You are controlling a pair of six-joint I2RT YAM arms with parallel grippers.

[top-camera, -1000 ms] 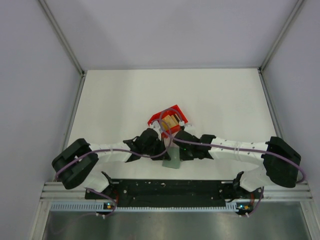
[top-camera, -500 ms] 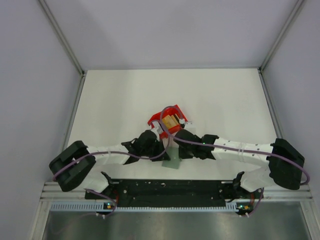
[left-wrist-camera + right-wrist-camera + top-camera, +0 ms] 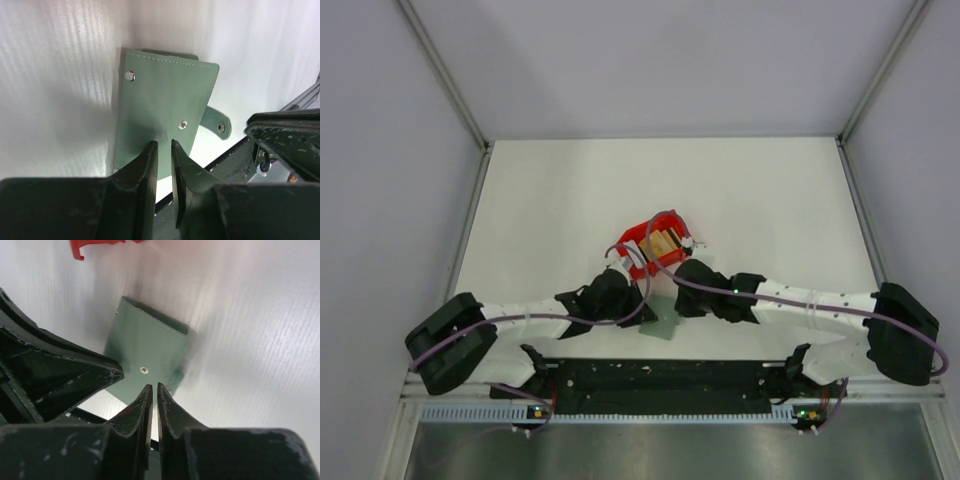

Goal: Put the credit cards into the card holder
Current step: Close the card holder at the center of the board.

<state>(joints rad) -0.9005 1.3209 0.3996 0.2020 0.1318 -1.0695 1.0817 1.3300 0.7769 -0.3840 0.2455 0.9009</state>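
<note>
The card holder (image 3: 165, 100) lies closed and flat on the white table (image 3: 560, 200), at its near edge, between the two arms. The left gripper (image 3: 162, 147) hangs over the holder's left side, fingers a narrow slit apart with nothing between them; whether the tips touch the green cover cannot be told. The right gripper (image 3: 152, 387) faces it from the other side, fingers nearly pressed together and empty, tips just beside the holder's edge near a metal snap (image 3: 144, 370). Just behind the holder stands a red bin (image 3: 632, 240) with tan credit cards (image 3: 663, 243) inside, apart from both grippers
</note>
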